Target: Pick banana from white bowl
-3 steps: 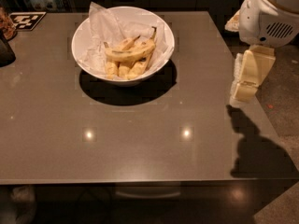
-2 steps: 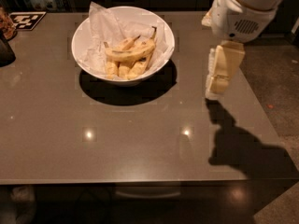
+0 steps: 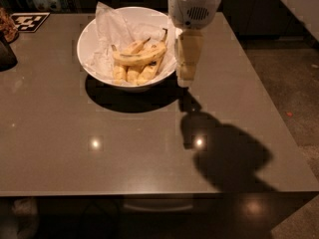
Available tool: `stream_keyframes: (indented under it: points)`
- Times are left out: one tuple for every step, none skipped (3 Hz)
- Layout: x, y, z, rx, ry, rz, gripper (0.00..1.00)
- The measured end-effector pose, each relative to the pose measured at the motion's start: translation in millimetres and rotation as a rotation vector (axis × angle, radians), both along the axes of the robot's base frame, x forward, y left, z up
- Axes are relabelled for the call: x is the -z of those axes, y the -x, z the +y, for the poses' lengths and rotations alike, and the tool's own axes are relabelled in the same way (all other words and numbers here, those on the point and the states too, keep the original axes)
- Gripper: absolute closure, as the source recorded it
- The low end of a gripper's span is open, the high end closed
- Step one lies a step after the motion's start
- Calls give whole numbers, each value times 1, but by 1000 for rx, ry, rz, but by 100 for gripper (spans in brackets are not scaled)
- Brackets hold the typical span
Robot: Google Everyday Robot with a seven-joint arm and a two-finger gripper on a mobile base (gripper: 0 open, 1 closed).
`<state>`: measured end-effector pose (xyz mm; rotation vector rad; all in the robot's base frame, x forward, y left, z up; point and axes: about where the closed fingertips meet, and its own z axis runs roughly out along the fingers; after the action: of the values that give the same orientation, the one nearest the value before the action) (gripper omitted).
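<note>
The white bowl (image 3: 94,36), lined with crumpled white paper, stands on the grey table at the back, left of centre. Several yellow bananas lie in it. The banana (image 3: 142,56), long and curved with a thin dark stem pointing up at the right, lies across the top of the shorter ones. My gripper (image 3: 187,72) hangs from the white arm just right of the bowl's rim, above the table, fingers pointing down. It holds nothing.
The grey table (image 3: 149,133) reaches its right edge at about (image 3: 279,113), with floor beyond. A dark object (image 3: 7,54) and a black-and-white marker tag (image 3: 30,21) sit at the far left corner.
My arm has moved left from near the table's right edge to a spot right beside the bowl. The bowl and bananas have not moved.
</note>
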<state>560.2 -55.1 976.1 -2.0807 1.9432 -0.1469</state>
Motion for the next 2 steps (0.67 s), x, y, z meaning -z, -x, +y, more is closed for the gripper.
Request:
stream_keyframes:
  points:
    - [-2,-4,11,-15,-8,-13,0]
    - [4,-11,8,21,-58,-1,0]
